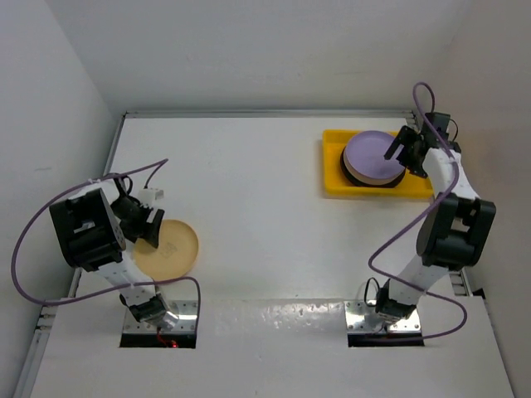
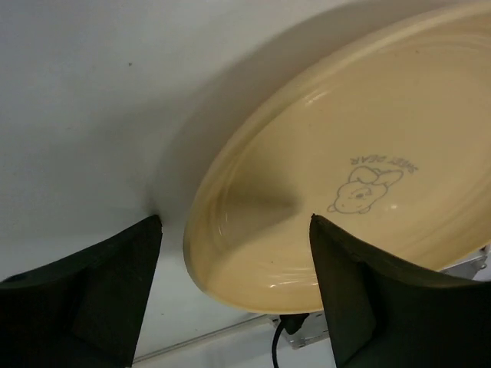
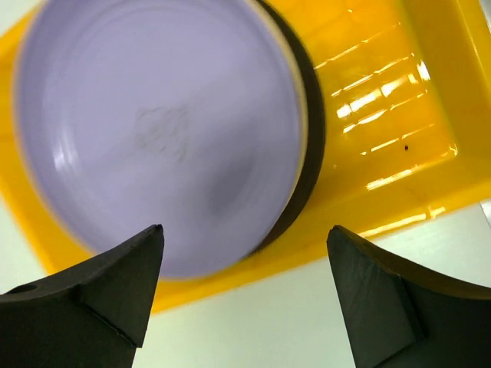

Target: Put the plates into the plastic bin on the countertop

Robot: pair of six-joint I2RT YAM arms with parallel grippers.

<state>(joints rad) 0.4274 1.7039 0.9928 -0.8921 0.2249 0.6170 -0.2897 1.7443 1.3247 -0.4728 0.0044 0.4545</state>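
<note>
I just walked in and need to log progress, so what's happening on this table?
Plates are being loaded into the yellow bin. The right gripper hangs open above a lavender plate that lies on other plates in the bin. The left gripper, also open, straddles the rim of a pale yellow plate lying on the white countertop, not yet gripped.

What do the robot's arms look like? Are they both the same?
Yes, they match. The left arm and the right arm are each built from chunky black joints and smooth white links, bolted to a shiny metal base. A thin purple cable loops beside each arm. At each tip sit two black, wedge-shaped jaws. I can't see any writing on them.
</note>
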